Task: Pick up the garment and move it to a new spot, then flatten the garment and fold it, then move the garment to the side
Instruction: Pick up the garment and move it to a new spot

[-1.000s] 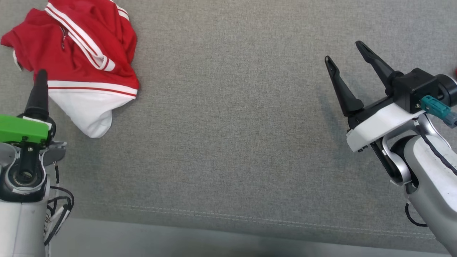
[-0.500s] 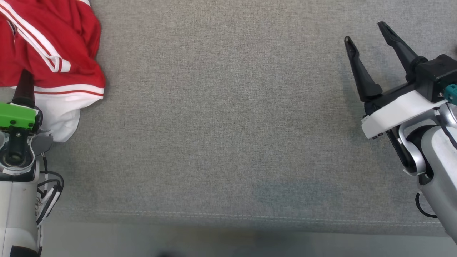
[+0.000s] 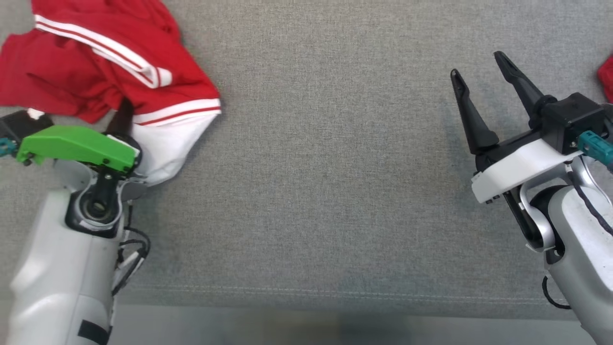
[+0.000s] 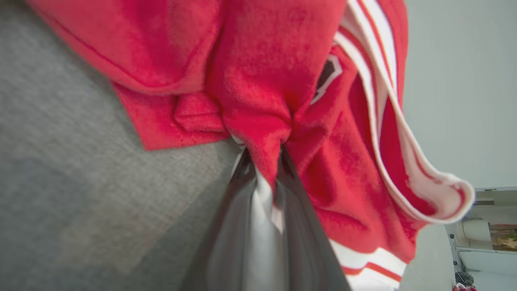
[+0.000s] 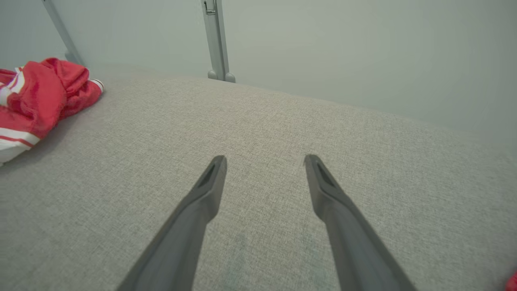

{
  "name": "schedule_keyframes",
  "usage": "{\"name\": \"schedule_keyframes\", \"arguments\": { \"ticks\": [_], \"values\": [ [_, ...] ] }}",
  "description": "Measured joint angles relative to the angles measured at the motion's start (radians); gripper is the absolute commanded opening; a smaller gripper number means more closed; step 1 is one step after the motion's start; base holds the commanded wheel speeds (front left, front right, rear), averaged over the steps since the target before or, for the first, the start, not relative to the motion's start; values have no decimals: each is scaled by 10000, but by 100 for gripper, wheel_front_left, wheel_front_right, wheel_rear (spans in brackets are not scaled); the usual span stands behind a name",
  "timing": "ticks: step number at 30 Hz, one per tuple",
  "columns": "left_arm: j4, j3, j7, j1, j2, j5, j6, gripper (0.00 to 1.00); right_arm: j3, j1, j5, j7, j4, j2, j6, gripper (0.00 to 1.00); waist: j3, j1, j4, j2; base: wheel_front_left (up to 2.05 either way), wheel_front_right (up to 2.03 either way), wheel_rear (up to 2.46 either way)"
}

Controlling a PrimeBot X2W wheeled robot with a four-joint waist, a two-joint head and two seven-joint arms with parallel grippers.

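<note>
Grey woven fabric surface, red-and-white garment bunched at upper left of head view, left gripper clamped on a red fold, right gripper at right, fingers apart, holding nothing.

Crumpled red, white-striped garment lies bunched at far left, perhaps partly lifted.

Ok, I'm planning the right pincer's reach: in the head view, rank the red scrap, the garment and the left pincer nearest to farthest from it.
1. Red scrap, right edge, beside it.
2. Garment, far left, white hem closest.
3. Left pincer, far left, clamping cloth behind that hem.
</note>
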Motion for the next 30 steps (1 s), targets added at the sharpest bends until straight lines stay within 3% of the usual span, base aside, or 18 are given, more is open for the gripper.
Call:
{"name": "schedule_keyframes", "arguments": {
  "ticks": [4,11,17,24,30],
  "values": [
    [-215,-748,174,3,-579,209,-408,0,148,94,88,-180,130,253,0,100,-269,0,-49,0,0,0,0],
    [-1024,-2240,642,312,-1505,508,-679,0,719,300,203,-487,539,878,29,100,-749,0,-367,0,0,0,0],
    [-1546,-3241,995,1176,-1436,637,-752,0,1348,596,477,-673,903,1509,251,100,-1124,0,-937,0,0,0,0],
    [-1952,-3325,725,1597,-1296,458,-658,0,2286,1702,848,-679,1570,2119,639,100,-1493,0,-1834,0,0,0,0],
    [-2909,-3296,604,1574,-1323,-58,-500,0,2562,2245,1156,-773,1985,2410,755,100,-1755,0,-2593,0,0,0,0]
  ]
}}
